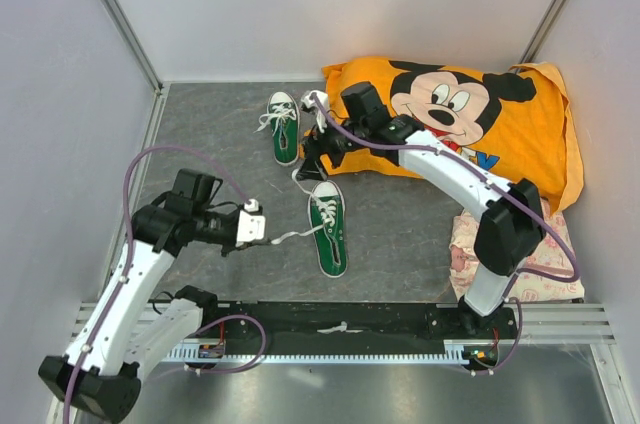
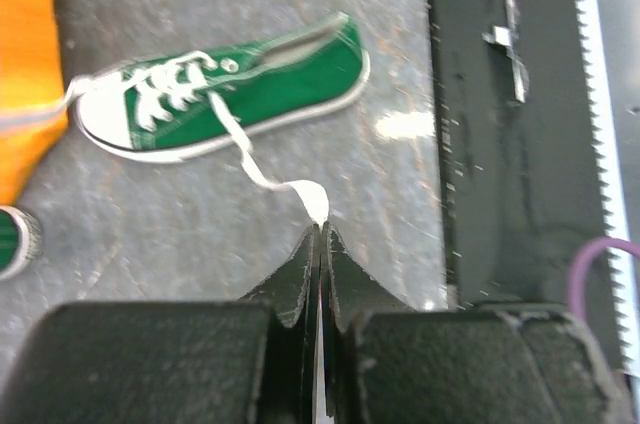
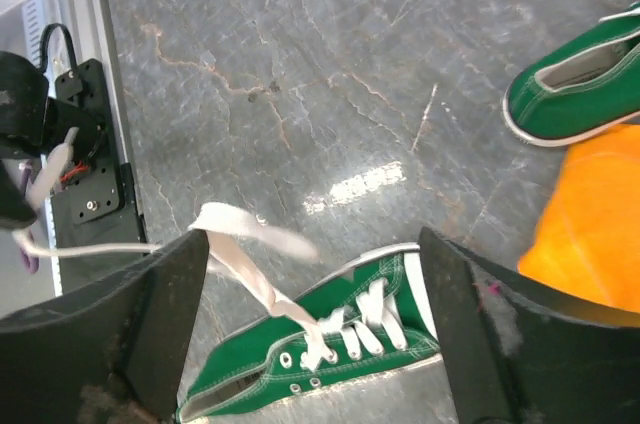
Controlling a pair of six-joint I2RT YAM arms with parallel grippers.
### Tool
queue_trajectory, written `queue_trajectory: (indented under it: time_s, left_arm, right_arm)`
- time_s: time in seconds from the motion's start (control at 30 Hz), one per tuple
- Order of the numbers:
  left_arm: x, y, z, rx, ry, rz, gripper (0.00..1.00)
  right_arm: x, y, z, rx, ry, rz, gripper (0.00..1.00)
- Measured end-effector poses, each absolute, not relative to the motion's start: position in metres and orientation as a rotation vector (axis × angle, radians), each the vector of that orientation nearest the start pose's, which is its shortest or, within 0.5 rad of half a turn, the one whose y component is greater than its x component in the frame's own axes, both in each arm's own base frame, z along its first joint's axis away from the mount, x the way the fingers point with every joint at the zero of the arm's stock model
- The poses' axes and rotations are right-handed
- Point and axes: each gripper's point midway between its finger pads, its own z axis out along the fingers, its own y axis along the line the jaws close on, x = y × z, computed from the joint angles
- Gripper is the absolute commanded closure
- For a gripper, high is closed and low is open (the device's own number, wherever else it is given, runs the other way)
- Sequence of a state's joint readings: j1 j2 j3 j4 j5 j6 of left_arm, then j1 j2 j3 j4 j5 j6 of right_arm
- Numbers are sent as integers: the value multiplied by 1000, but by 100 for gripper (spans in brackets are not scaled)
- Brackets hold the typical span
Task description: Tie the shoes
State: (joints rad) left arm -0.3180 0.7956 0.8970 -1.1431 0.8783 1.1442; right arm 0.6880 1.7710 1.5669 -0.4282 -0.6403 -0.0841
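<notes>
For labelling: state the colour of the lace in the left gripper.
White lace, clearest in the left wrist view.

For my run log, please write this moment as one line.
phase: tying near shoe | left jaws: shut on one lace | right jaws: open above shoe, second lace loose between them

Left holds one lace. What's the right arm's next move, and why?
Probably lower the right gripper and close on the loose lace: its fingers stand open over the near shoe, that lace lies free between them, and the left gripper pinches the other lace.
</notes>
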Motion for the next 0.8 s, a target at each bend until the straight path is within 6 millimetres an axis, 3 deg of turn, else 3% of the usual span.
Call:
queue_trajectory:
  time_s: [0.1,0.2,0.27,0.37,0.47,0.6,0.8]
  left_arm:
    - [137,-166,194,1698,1449,-735,99]
    - [139,-170,196,1703,1429,-740,98]
    - [136,-171,198,1701,1405,-726,99]
    - [125,-168,200,1700,1364,-698,98]
    - [111,-163,195,1704,1350,-686,98]
    - [96,-156,189,1706,1355,-670,98]
    - [86,-150,177,1716,1399,-688,98]
  right_arm:
    - [298,373,232,-1190,1886,1070,19]
    - [281,385,230,-1229,1884,1144,20]
    - [267,399,223,-1267,1888,1193,20]
    - [246,435,213,-1334,1889,1270,20]
    - [237,471,209,-1370,1869,1321,17]
    - [238,498,211,-1378,1838,1347,12]
    - [246,512,230,-1368,1772,1353,7]
